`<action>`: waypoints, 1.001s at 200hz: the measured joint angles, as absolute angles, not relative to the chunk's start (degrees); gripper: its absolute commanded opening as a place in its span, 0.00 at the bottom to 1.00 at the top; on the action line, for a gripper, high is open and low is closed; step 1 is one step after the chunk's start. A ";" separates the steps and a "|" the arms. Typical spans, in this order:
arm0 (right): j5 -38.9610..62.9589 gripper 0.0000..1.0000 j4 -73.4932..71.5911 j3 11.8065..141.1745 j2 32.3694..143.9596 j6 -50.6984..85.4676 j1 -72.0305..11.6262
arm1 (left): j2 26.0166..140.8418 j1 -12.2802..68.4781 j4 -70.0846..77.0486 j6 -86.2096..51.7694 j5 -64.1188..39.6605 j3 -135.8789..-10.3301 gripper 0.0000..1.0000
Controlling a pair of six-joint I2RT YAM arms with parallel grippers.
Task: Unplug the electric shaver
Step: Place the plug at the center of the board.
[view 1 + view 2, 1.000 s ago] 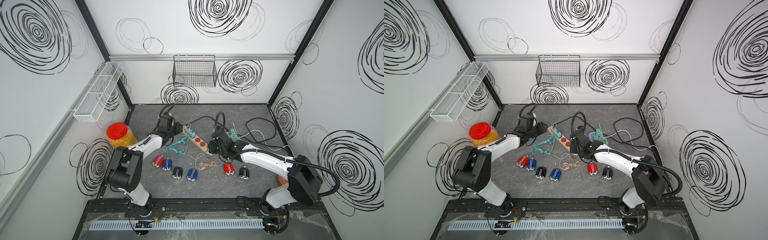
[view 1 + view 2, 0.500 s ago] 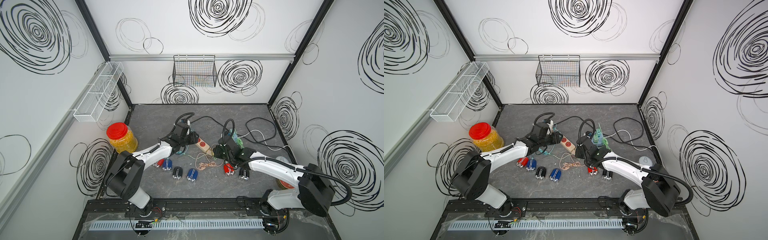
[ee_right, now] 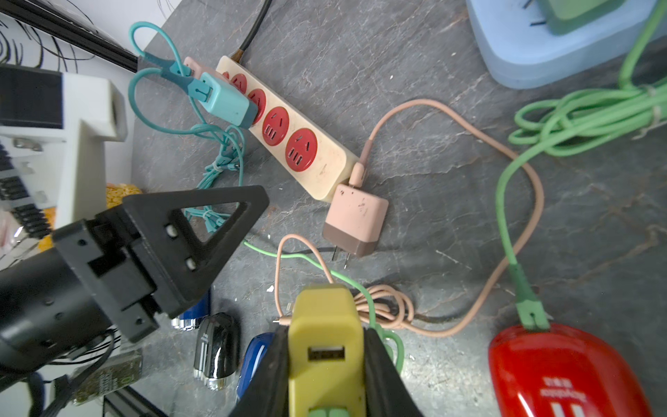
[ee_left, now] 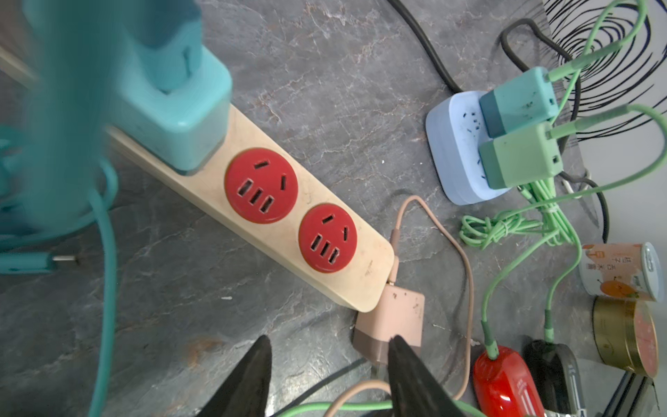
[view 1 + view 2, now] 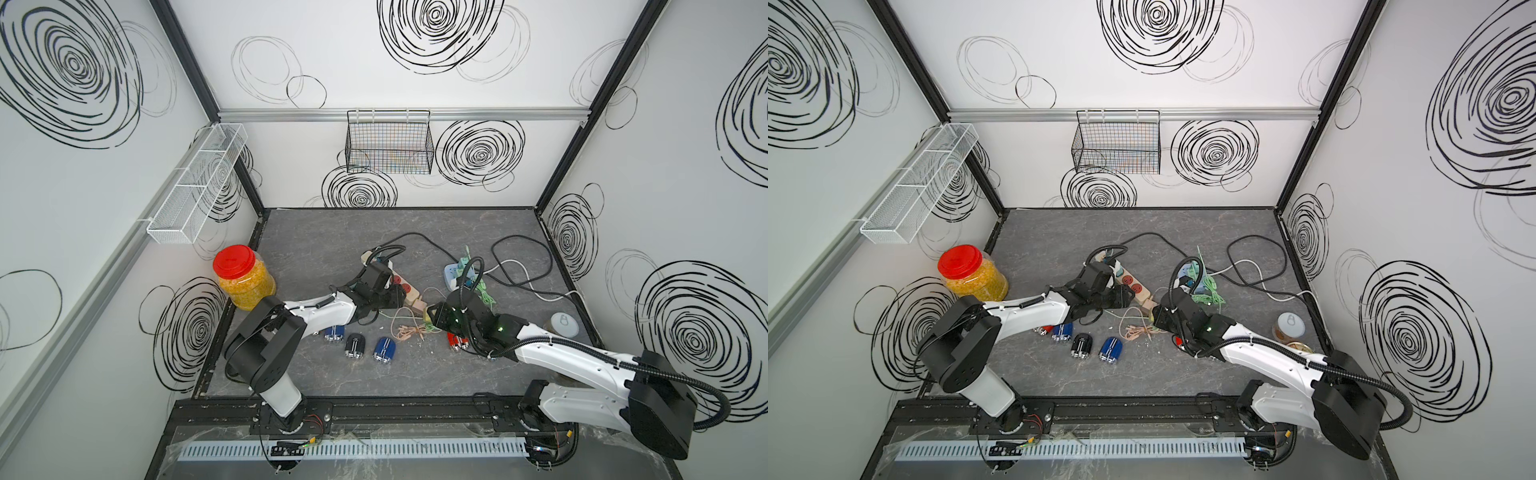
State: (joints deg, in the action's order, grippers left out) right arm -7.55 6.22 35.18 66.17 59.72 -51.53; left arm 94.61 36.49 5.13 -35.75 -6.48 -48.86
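A red electric shaver (image 3: 563, 372) lies on the grey table with a green cable (image 3: 528, 314) plugged into its end. It also shows in a top view (image 5: 455, 341), half under my right arm. My right gripper (image 3: 325, 330) is shut on a yellow-green USB adapter (image 3: 326, 357), held just above the table, left of the red shaver. My left gripper (image 4: 330, 339) is open with nothing between its fingers, at the near end of the beige power strip (image 4: 216, 187). One fingertip overlaps an unplugged pink adapter (image 4: 391, 317) lying there.
Black (image 5: 355, 345) and blue (image 5: 384, 349) shavers lie in front of the strip. A teal adapter (image 4: 173, 119) is plugged into it. A blue socket block (image 4: 454, 151) holds two green adapters. A red-lidded jar (image 5: 245, 278) stands left, cans (image 4: 620, 274) right; loose cables cross the middle.
My left gripper has moved right along the power strip to its near end and opened slightly. My right gripper has drifted toward the front with the yellow-green adapter.
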 measured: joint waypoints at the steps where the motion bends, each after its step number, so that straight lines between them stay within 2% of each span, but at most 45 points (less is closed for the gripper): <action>1: -7.49 0.27 6.17 35.07 66.06 59.83 -51.57 | 94.63 36.49 5.13 -35.75 -6.46 -48.86 0.56; 67: -5.67 0.27 5.21 30.28 64.53 65.21 -55.44 | 97.08 36.77 5.39 -34.50 -4.73 -48.86 0.56; 200: -0.38 0.29 -0.32 22.33 62.06 70.35 -55.81 | 98.89 37.08 5.48 -33.82 -4.19 -48.86 0.57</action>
State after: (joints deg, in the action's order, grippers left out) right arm -0.38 -0.32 22.33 62.06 70.35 -55.81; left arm 98.89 37.08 5.48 -33.82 -4.19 -48.86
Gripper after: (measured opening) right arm 0.297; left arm 0.569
